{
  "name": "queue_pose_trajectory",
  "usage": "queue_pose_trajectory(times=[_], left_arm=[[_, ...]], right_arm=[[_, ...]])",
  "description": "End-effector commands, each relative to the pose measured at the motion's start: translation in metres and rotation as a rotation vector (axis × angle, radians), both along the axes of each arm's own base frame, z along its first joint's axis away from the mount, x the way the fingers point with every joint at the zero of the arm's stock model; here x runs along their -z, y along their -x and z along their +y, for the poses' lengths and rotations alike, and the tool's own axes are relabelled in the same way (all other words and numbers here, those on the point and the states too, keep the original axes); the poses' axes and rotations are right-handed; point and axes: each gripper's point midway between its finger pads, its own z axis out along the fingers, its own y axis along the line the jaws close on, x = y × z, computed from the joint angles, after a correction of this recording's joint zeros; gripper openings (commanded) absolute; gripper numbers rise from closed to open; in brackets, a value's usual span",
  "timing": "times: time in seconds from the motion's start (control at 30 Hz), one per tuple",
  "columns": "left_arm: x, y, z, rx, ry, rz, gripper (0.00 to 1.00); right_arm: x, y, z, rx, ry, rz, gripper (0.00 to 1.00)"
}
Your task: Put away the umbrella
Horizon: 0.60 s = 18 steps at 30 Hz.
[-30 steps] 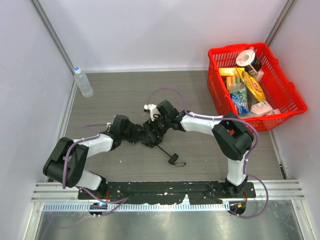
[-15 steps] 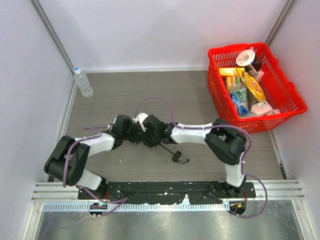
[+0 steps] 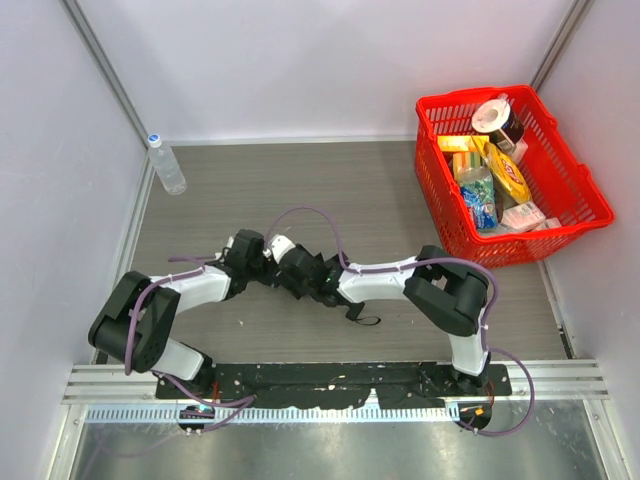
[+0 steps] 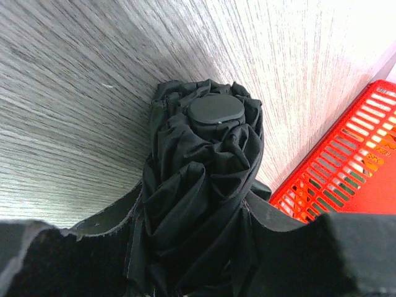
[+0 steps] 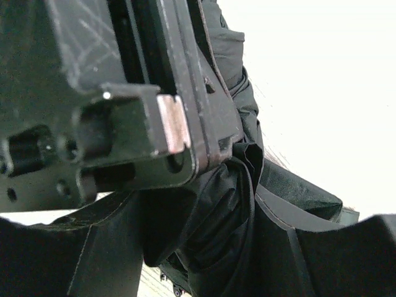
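The umbrella (image 4: 204,185) is a folded black fabric bundle with a round flat cap, and it fills the left wrist view. My left gripper (image 4: 198,247) is shut on it, with fabric packed between both fingers. From above, the bundle (image 3: 284,273) is mostly hidden between the two grippers near the table's middle front. My left gripper (image 3: 265,266) comes at it from the left and my right gripper (image 3: 296,274) from the right. The wrist strap (image 3: 358,315) trails on the table. In the right wrist view, umbrella fabric (image 5: 229,223) fills the right gripper (image 5: 204,247), which is shut on it.
A red basket (image 3: 590,215) holding several groceries stands at the back right; its wall (image 4: 346,185) also shows in the left wrist view. A water bottle (image 3: 166,165) stands at the back left by the wall. White walls enclose the wooden table.
My right arm has turned its gripper and lowered it slightly, and its jaws have closed onto the umbrella beside the left gripper. The strap has slid slightly along the table.
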Motion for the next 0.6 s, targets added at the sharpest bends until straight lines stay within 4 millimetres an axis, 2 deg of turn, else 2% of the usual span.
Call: queue_pose_trajectory(times=[0.0, 0.03, 0.07, 0.1, 0.13, 0.17, 0.2, 0.23, 0.27, 0.3, 0.33, 0.37, 0.4, 0.43, 0.47, 0.57], left_arm=[[0.042, 0.059, 0.005, 0.073, -0.081, 0.217, 0.0], [0.039, 0.056, 0.006, 0.085, -0.085, 0.187, 0.05], [0.036, 0.053, 0.007, 0.1, -0.092, 0.158, 0.16], [0.035, 0.052, 0.009, 0.107, -0.103, 0.139, 0.32], [0.033, 0.05, 0.011, 0.12, -0.114, 0.117, 0.46], [0.031, 0.049, 0.015, 0.131, -0.138, 0.093, 0.55], [0.031, 0.048, 0.019, 0.137, -0.157, 0.082, 0.63], [0.03, 0.048, 0.023, 0.144, -0.179, 0.071, 0.76], [0.03, 0.048, 0.026, 0.147, -0.196, 0.056, 0.79], [0.029, 0.047, 0.028, 0.155, -0.211, 0.039, 0.8], [0.03, 0.048, 0.029, 0.166, -0.22, 0.037, 0.8], [0.031, 0.046, 0.034, 0.16, -0.25, 0.027, 0.81], [0.033, 0.047, 0.035, 0.171, -0.265, 0.03, 0.82], [0.035, 0.047, 0.037, 0.184, -0.282, 0.027, 0.82], [0.038, 0.049, 0.039, 0.187, -0.298, 0.038, 0.82], [0.047, 0.052, 0.048, 0.192, -0.353, 0.058, 0.82]], right_arm=[[0.043, 0.01, -0.005, -0.12, 0.048, 0.035, 0.01], [0.044, 0.019, 0.004, -0.184, -0.011, 0.088, 0.01], [0.048, 0.02, -0.002, -0.184, -0.041, 0.131, 0.01], [0.045, 0.031, 0.009, -0.252, -0.124, 0.198, 0.01], [0.048, 0.031, 0.001, -0.242, -0.162, 0.246, 0.01], [0.045, 0.04, 0.008, -0.301, -0.223, 0.306, 0.01], [0.044, 0.039, 0.004, -0.293, -0.258, 0.346, 0.01], [0.038, 0.047, 0.011, -0.336, -0.318, 0.394, 0.01], [0.037, 0.048, 0.009, -0.338, -0.356, 0.445, 0.01], [0.03, 0.059, 0.015, -0.392, -0.417, 0.507, 0.01], [0.03, 0.056, 0.011, -0.361, -0.466, 0.562, 0.01], [0.017, 0.063, 0.018, -0.429, -0.539, 0.594, 0.01], [0.016, 0.059, 0.014, -0.395, -0.586, 0.641, 0.01], [0.005, 0.064, 0.018, -0.429, -0.641, 0.682, 0.01], [0.003, 0.059, 0.017, -0.43, -0.675, 0.694, 0.01], [-0.01, 0.066, 0.019, -0.473, -0.737, 0.794, 0.01]])
